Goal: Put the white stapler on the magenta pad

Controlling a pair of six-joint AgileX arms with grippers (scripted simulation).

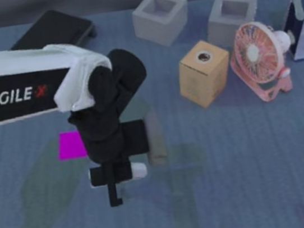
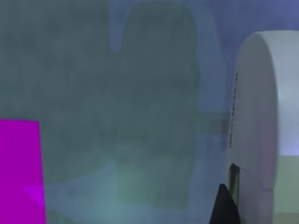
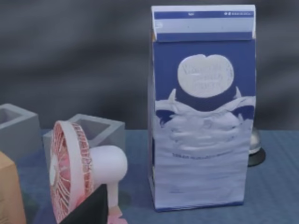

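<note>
The white stapler [image 1: 140,169] lies crosswise in my left gripper [image 1: 114,176], which is shut on its middle; only its two white ends stick out from the black jaws. In the left wrist view the stapler [image 2: 266,121] fills the right side, with one black fingertip [image 2: 227,210] against it. The magenta pad [image 1: 70,145] lies flat on the table just left of and behind the gripper, its right part hidden under the arm. It also shows in the left wrist view as the magenta pad [image 2: 18,172]. My right arm is outside the top view; a black corner of my right gripper [image 3: 93,212] shows in its wrist view.
At the back stand a black platform [image 1: 52,29], two grey hollow blocks [image 1: 160,16] [image 1: 232,16], a tan box [image 1: 204,72], a pink fan [image 1: 257,59] and a blue-and-white carton [image 1: 303,13]. The right wrist view faces that carton [image 3: 203,116] and fan [image 3: 70,172].
</note>
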